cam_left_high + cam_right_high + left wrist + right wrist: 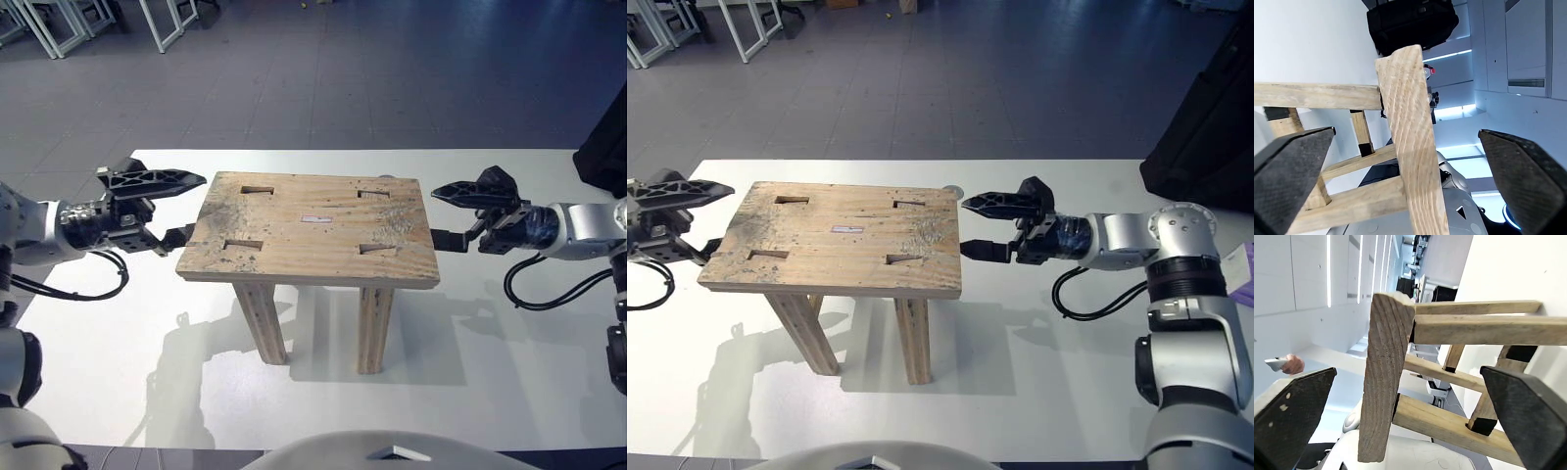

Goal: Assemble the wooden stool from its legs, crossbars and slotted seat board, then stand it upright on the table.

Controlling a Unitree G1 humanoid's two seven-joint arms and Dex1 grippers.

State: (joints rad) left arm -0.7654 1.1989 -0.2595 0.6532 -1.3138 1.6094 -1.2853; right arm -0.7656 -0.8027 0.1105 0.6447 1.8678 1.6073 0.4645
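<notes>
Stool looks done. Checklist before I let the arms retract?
1. The stool stands upright on the table, seat board on top: ok.
2. The left end effector is open at the board's left end: ok.
3. The right end effector is open at the board's right end: ok.
4. Both are clear of the board's edges: cannot tell; the gaps look narrow from the head views.
5. The crossbars are joined to the legs: ok in the wrist views.
6. All four legs are flat on the table: cannot tell; the far legs are hidden behind the seat.
</notes>
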